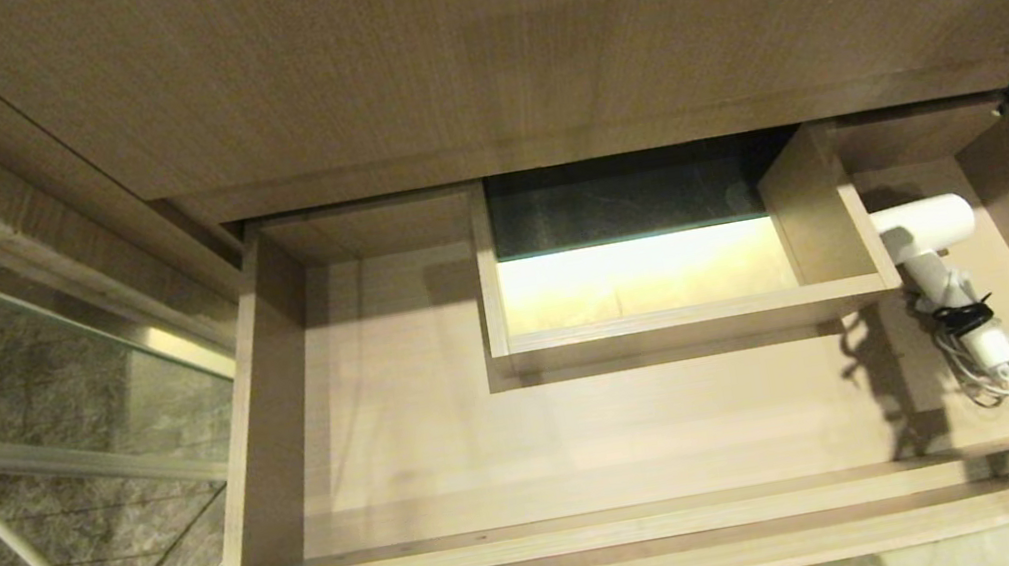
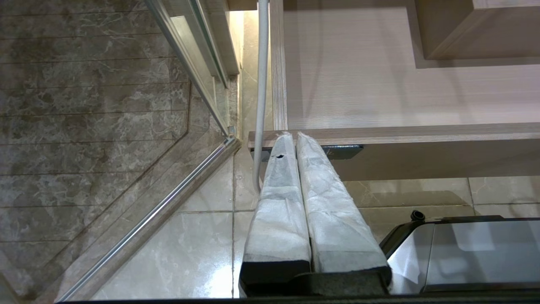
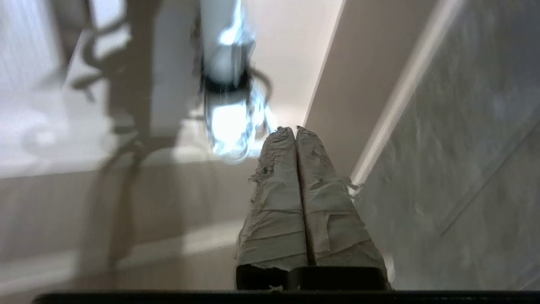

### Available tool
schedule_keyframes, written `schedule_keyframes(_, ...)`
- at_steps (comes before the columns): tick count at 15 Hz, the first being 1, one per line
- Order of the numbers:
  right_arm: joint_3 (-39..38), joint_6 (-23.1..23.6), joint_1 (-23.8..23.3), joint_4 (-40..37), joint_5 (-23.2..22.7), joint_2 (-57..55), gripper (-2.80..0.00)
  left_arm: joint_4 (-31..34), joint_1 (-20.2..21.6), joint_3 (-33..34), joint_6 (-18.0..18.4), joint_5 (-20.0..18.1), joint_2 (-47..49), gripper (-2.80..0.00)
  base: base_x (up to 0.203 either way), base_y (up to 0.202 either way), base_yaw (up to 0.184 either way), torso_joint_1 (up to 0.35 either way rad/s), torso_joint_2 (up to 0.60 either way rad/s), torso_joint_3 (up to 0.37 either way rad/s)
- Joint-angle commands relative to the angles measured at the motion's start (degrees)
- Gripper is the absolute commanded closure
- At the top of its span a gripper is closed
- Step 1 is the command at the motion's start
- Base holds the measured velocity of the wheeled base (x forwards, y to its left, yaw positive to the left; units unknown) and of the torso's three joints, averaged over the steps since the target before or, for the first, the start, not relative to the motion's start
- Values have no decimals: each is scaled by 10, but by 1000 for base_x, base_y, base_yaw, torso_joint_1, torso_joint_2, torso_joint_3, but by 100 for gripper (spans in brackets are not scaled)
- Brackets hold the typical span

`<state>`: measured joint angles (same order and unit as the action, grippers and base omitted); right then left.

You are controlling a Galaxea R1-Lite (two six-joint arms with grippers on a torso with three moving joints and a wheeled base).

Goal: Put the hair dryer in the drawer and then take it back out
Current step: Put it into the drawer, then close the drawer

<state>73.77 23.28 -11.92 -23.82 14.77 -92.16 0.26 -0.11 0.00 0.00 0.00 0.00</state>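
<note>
A: Where's the hair dryer (image 1: 934, 255)?

B: In the drawer (image 1: 260, 463), right-hand bay, just beside the boxed notch (image 1: 821, 202). Lies flat on the drawer floor, barrel toward the back, handle toward the front, cord bundle (image 1: 999, 367) at the handle end under a black band (image 1: 963, 317).

A: Pincers?

B: Right pincer (image 3: 296, 131) pressed together, holding nothing, above the cord end, apart from the dryer. Left pincer (image 2: 294, 137) also closed and empty, parked low by the drawer's front left corner.

A: How will it handle?

B: My read: rigid plastic, light-to-moderate, nose-heavy. Barrel is thick, smooth, probably slippery and a wide span for the pincer. Handle is slim, so take it there, above the band. Avoid the cord: it's soft and would let the body swing.

A: Risk?

B: The notch wall is close to the barrel, so lift straight up.
</note>
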Motion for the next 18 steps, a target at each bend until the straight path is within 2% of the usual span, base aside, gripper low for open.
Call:
schedule_keyframes(1, -130, 2, 0, -5, 3, 160, 0, 0, 0, 1, 0, 0, 0, 0, 0, 0, 0, 0, 0, 0)
schedule_keyframes(3, -261, 3, 0, -14, 12, 241, 0, 0, 0, 1, 0, 0, 0, 0, 0, 0, 0, 0, 0, 0)
schedule_keyframes(5, -374, 2, 0, -24, 49, 297, 0, 0, -1, 1, 0, 0, 0, 0, 0, 0, 0, 0, 0, 0)
schedule_keyframes(8, -510, -7, 1, -1, 89, 296, 0, 0, 0, 1, 0, 0, 0, 0, 0, 0, 0, 0, 0, 0)
schedule_keyframes(10, -540, -12, 1, 27, 99, 259, 0, 0, 0, 1, 0, 0, 0, 0, 0, 0, 0, 0, 0, 0)
schedule_keyframes(13, -538, -19, 1, 80, 101, 170, 0, 0, 0, 1, 0, 0, 0, 0, 0, 0, 0, 0, 0, 0)
schedule_keyframes(15, -522, -24, 1, 140, 100, 111, 0, 0, 0, 1, 0, 0, 0, 0, 0, 0, 0, 0, 0, 0)
schedule_keyframes(18, -473, -27, 0, 176, 100, 42, 0, 0, 0, 1, 0, 0, 0, 0, 0, 0, 0, 0, 0, 0)
